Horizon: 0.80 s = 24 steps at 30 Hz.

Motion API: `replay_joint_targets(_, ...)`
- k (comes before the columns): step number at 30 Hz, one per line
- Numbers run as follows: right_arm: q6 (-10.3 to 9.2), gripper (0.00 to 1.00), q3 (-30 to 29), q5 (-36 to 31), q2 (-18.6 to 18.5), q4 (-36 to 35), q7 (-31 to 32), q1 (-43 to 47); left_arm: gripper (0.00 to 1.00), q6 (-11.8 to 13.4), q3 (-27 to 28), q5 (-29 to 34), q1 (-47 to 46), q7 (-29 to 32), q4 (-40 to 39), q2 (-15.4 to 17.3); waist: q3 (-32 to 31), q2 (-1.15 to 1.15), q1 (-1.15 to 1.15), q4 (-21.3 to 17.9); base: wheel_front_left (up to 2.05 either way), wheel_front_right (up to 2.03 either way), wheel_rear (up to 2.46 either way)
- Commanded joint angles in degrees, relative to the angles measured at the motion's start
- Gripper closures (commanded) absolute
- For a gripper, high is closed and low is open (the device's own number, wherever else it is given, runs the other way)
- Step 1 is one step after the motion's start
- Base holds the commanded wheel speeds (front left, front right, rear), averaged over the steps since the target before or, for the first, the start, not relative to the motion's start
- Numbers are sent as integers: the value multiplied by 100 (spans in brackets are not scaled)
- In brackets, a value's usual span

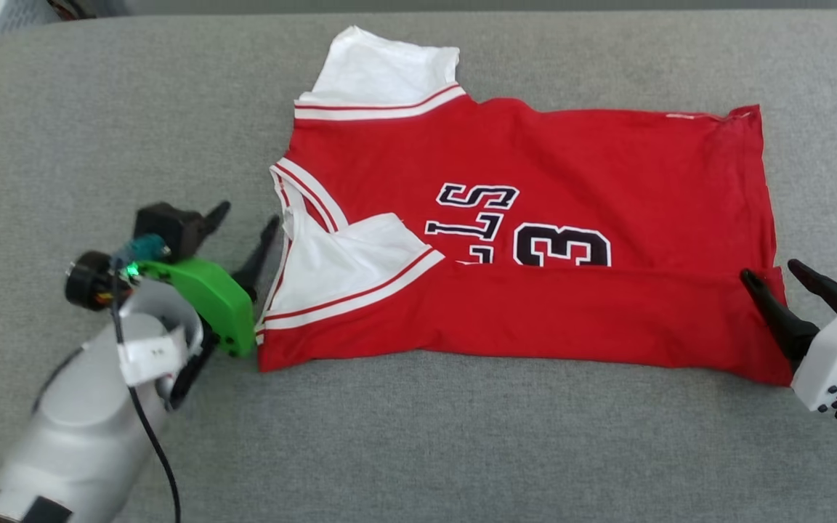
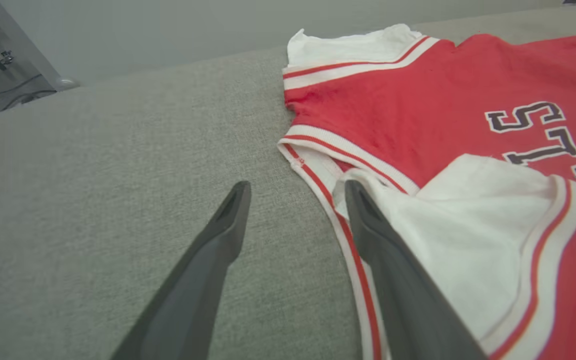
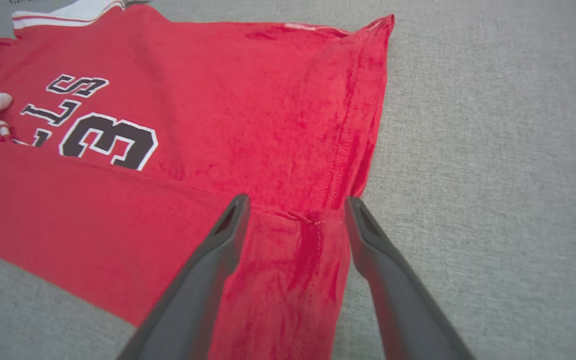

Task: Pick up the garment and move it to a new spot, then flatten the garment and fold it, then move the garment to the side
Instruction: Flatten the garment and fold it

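The red jersey [image 1: 535, 218] lay half-folded between the left gripper [image 1: 250, 212] and right gripper [image 1: 769, 269], fingers wide and empty, where a snagged fingertip could undo the fold.

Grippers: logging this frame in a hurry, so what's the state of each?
Left gripper: open, holding nothing, at the shirt collar edge.
Right gripper: open, holding nothing, over the shirt's hem.
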Motion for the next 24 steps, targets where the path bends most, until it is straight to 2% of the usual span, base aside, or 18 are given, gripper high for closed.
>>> replay_joint_targets(1,-5,0,-71,-27,-35,-96,-45,138,0,-40,64,-138,-253,145,-152,140,-273,0,0,114,0,0,0)
replay_joint_targets(4,-5,0,-192,-79,-43,-269,-25,298,0,-64,96,-364,-450,689,-490,324,-431,0,0,163,0,0,0)
replay_joint_targets(9,-5,0,-342,-147,-22,-486,189,507,0,-99,-101,-1230,-683,2626,-888,462,-621,0,0,207,0,0,0)
replay_joint_targets(14,-5,0,-366,-165,38,-611,510,584,0,-107,-457,-1964,-802,4293,-1058,538,-663,0,0,168,0,0,0)
replay_joint_targets(18,-5,0,-351,-153,69,-709,661,579,0,-108,-781,-2200,-821,5059,-1086,610,-597,0,0,67,0,0,0)
replay_joint_targets(24,-5,0,-326,-143,151,-713,733,511,0,-109,-1153,-2160,-648,5303,-869,636,-426,0,0,-95,0,0,0)
